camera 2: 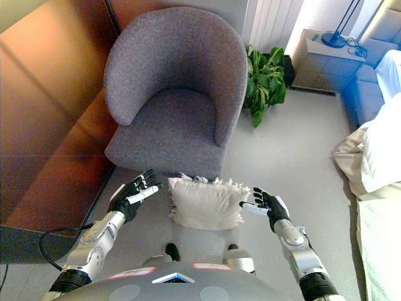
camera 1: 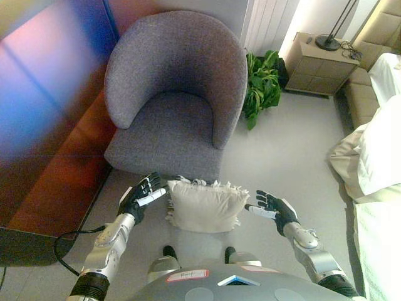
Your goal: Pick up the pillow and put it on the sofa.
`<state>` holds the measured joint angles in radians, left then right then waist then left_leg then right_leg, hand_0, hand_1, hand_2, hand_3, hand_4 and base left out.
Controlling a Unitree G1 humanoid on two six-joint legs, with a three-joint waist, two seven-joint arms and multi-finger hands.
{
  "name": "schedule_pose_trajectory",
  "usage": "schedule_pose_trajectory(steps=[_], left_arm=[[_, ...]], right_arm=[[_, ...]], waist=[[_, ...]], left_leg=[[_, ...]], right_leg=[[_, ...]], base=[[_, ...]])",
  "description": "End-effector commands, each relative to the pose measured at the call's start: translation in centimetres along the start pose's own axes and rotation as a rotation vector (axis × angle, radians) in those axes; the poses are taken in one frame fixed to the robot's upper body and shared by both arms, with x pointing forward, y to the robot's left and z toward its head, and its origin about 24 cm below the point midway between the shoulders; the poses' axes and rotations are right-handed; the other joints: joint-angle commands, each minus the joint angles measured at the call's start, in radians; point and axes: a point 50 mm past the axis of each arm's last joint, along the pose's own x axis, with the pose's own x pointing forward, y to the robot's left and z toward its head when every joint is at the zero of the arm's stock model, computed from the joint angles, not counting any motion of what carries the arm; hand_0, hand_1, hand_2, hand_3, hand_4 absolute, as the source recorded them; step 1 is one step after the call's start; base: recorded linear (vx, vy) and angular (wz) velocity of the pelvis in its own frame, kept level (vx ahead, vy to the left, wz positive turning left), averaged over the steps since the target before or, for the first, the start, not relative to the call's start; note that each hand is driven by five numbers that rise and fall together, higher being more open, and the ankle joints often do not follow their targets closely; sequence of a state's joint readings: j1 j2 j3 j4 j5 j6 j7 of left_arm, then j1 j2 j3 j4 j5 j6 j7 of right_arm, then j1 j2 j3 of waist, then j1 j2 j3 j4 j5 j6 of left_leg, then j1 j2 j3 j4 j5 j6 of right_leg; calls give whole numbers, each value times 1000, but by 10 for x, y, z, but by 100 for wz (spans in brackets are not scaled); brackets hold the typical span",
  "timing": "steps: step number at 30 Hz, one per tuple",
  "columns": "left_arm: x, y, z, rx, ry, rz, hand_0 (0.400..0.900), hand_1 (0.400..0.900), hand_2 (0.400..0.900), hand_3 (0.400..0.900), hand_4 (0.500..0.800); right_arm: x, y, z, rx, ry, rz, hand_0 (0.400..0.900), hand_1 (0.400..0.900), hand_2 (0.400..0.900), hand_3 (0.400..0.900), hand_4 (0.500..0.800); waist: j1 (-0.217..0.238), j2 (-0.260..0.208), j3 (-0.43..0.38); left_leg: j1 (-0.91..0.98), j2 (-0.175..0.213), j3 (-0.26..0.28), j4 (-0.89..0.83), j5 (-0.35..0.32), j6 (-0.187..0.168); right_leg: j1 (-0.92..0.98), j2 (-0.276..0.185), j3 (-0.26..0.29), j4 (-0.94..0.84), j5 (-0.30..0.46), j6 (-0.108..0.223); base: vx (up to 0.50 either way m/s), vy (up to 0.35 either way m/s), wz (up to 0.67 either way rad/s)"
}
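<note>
A cream pillow [camera 1: 203, 205] with fringed edges lies on the floor just in front of a grey tub armchair [camera 1: 175, 94], the sofa here. My left hand [camera 1: 141, 196] is open at the pillow's left edge, fingers spread and close to it. On the pillow's right side my right hand [camera 1: 272, 208] is open too, a small gap away from the fringe. Neither hand holds anything. The armchair's seat [camera 2: 169, 119] has nothing on it.
A wooden wall panel [camera 2: 44, 113] runs along the left. A green potted plant [camera 1: 262, 84] stands right of the armchair. Right of it is a bedside cabinet [camera 1: 319, 63] with a lamp. White bedding [camera 1: 373, 157] hangs at the right edge.
</note>
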<state>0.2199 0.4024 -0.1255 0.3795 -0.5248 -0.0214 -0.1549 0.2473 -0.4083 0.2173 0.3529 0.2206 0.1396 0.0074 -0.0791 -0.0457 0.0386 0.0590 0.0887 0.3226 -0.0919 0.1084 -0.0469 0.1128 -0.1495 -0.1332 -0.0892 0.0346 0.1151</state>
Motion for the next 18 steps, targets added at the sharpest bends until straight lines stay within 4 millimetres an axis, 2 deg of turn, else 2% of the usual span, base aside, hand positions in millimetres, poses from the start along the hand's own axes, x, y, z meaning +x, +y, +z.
schedule_pose_trajectory(steps=[1,9,18], left_arm=[[9,7,41,42,-180,2,900,900,900,900,800],[6,7,42,31,-184,-23,900,900,900,900,800],[2,12,53,73,-239,-9,900,900,900,900,800]], right_arm=[[5,-13,48,-32,-220,-56,900,900,900,900,800],[4,-16,47,-59,-225,-72,900,900,900,900,800],[3,-25,51,-211,-237,-117,900,900,900,900,800]], waist=[[10,5,8],[11,5,9],[16,5,18]], left_leg=[[63,-3,-46,8,-96,22],[63,0,-43,9,-95,21],[57,3,-46,15,-95,21]], right_leg=[[-19,36,-69,22,14,-2],[-21,38,-68,27,13,-2],[-26,38,-69,35,7,-4]], base=[[0,0,0],[9,-5,0],[46,-21,3]])
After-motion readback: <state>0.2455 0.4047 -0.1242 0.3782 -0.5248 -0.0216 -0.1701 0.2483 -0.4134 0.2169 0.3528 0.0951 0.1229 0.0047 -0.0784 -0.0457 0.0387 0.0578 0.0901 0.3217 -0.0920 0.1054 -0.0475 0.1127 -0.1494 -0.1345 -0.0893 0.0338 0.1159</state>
